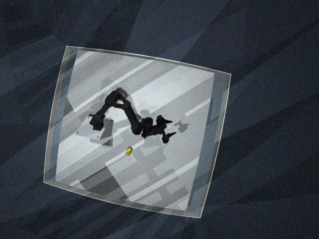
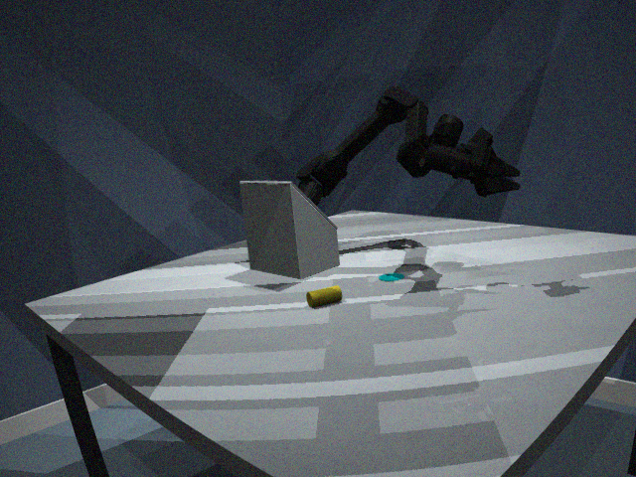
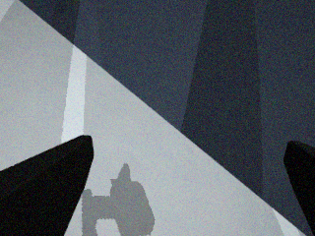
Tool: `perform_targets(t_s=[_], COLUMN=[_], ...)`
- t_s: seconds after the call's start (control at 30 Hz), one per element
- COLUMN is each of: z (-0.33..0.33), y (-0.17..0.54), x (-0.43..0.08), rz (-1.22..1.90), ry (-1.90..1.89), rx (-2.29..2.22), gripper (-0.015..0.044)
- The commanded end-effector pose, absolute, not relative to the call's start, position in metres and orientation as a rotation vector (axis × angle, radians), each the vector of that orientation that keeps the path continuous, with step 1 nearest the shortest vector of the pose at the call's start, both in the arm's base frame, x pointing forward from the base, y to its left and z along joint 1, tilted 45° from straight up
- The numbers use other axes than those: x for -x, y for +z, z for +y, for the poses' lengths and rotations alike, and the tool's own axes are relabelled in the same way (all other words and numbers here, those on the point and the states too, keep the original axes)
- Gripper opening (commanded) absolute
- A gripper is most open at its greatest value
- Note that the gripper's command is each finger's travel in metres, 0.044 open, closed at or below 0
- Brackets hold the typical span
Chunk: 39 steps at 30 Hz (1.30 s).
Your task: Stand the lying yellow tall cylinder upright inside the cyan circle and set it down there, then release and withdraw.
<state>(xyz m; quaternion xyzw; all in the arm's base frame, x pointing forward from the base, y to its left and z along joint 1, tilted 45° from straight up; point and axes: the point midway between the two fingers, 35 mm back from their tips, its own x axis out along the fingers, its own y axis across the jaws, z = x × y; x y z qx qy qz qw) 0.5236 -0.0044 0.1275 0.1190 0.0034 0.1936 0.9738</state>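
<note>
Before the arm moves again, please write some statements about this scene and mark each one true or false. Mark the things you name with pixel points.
1. The yellow cylinder (image 1: 128, 151) (image 2: 324, 296) is lying on its side. True.
2. The cyan circle (image 2: 391, 277) is underneath the yellow cylinder. False: the cylinder lies outside the circle, apart from it.
3. The claw (image 1: 174, 127) (image 2: 520, 179) (image 3: 189, 148) is open. True.
4. The claw touches the table top (image 1: 164, 89) (image 2: 256, 420) (image 3: 34, 98). False: it is raised above it.
5. The wrist view shows the yellow cylinder between the fingers. False: no cylinder appears there.
6. The exterior view shows the cyan circle. True.

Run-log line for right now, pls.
gripper: open, raised | yellow cylinder: lying on table | cyan circle: unoccupied
</note>
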Motion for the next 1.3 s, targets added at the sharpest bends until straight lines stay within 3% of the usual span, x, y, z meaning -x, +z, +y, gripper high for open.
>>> perform_targets(t_s=[0.0, 0.1, 0.57, 1.27], z=[-0.006, -0.022, -0.105, -0.137], y=[0.126, 0.102, -0.03, -0.125], x=[-0.524, -0.525, -0.48, -0.313], rz=[0.012, 0.088, 0.567, 0.971], ry=[0.388, 0.351, 0.344, 0.936], rx=[-0.235, -0.158, 0.231, 0.41], gripper=[0.0374, 0.0309, 0.0309, 0.0309])
